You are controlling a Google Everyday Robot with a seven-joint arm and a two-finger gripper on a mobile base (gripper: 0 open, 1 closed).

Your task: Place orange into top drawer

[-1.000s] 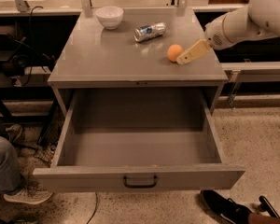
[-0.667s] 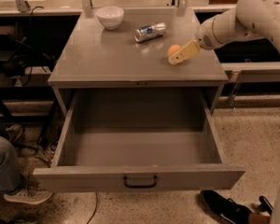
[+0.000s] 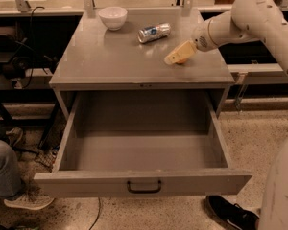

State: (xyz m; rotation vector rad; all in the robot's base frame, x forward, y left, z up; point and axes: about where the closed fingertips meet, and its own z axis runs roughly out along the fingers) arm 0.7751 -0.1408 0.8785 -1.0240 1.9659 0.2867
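The orange (image 3: 183,60) lies on the right part of the grey cabinet top (image 3: 110,56); only a small sliver shows, the rest is hidden behind my gripper. My gripper (image 3: 176,55) reaches in from the right on the white arm (image 3: 249,18) and sits right over the orange, at its front left side. The top drawer (image 3: 86,183) is pulled fully out below the cabinet top. Its inside is empty and its dark bar handle (image 3: 144,187) faces me.
A white bowl (image 3: 113,17) stands at the back left of the cabinet top. A silver-and-blue can (image 3: 154,32) lies on its side behind the orange. A person's leg and shoe (image 3: 26,198) are at the lower left, another shoe (image 3: 230,214) at the lower right.
My gripper has moved left and closed in on the orange, which now is mostly covered by it. The orange, can, bowl and drawer have not moved.
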